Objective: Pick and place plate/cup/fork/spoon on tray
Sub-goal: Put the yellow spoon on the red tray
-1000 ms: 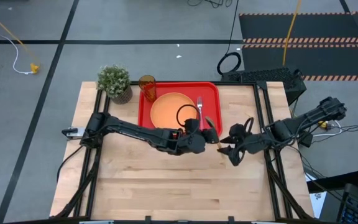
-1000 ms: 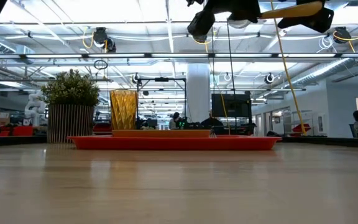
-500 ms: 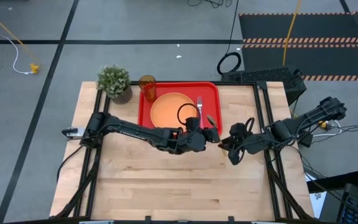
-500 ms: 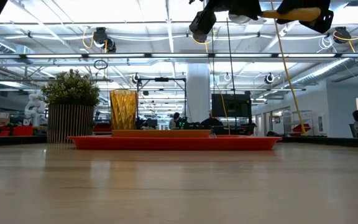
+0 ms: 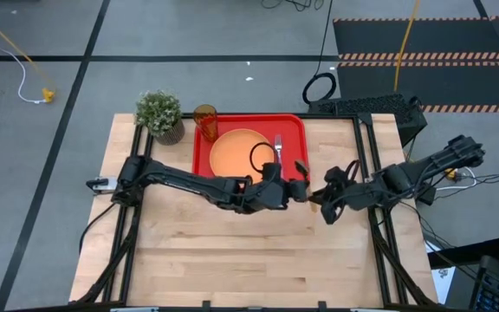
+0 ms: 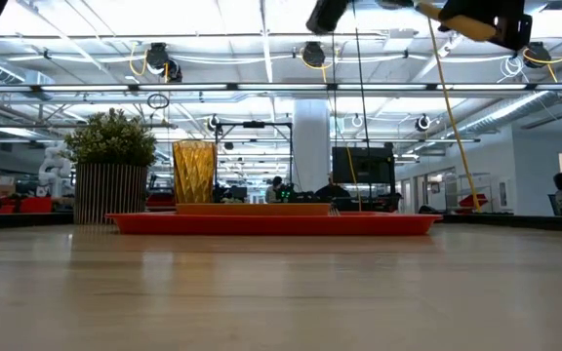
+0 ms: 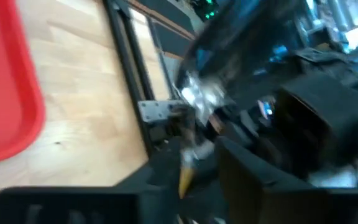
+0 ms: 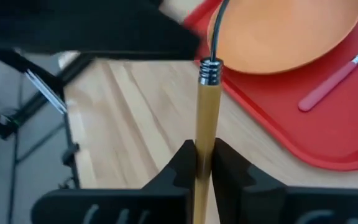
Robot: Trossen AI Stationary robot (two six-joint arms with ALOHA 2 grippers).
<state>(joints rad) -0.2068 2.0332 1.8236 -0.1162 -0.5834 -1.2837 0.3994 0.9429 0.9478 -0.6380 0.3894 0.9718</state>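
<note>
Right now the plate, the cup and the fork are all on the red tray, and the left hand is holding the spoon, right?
Almost. The plate, the cup and the fork are on the red tray, but the right hand holds the spoon, not the left. The right wrist view shows its fingers shut on the orange-yellow handle.

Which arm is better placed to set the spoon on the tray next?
Right. Its claw is shut on the orange-yellow-handled metal spoon, just off the large red rectangular tray. The left claw hovers beside it at the tray's edge.
</note>
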